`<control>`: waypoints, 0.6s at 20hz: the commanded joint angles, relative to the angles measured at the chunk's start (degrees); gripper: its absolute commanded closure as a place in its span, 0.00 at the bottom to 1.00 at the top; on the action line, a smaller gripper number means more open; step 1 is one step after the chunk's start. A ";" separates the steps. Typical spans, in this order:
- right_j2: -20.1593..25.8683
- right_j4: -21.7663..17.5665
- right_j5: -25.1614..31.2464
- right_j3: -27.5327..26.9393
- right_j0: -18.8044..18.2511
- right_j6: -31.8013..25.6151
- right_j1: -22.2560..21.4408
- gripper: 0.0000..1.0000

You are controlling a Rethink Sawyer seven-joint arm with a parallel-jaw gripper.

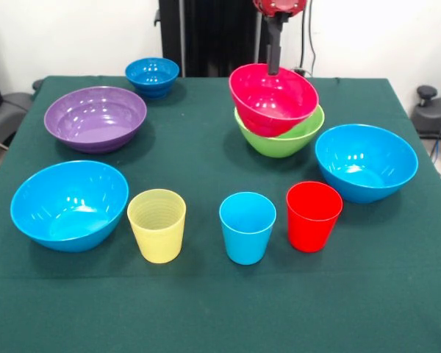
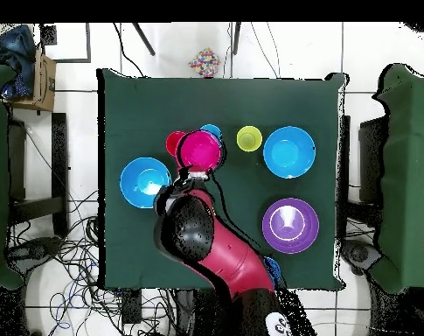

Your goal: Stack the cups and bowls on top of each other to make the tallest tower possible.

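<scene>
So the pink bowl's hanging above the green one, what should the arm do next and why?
Probably ease the gripper down a touch to level the pink-red bowl. It hangs tilted above the lime-green bowl, with the gripper at its far rim, so letting go now could leave a crooked base.

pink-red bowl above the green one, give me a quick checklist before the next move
1. Pink-red bowl sits in the lime green bowl: not ok; the claw holds it above, tilted, its opening facing the camera in the front view.
2. Pink-red bowl level enough to carry another piece: not ok.
3. Claw released from the rim: not yet; its tip grips the bowl's far rim.
4. Lime green bowl flat on the table: ok.
5. Next pieces free to pick: ok; the red cup, light blue cup and yellow cup stand upright and apart.
6. Green cup located: not ok, neither view shows it.
</scene>
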 commanded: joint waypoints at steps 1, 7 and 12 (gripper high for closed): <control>1.54 2.36 2.61 4.86 5.46 12.86 -0.07 1.00; -16.82 6.80 15.66 -2.86 20.88 13.24 4.94 1.00; -20.16 6.91 17.62 -4.30 23.80 14.30 5.89 1.00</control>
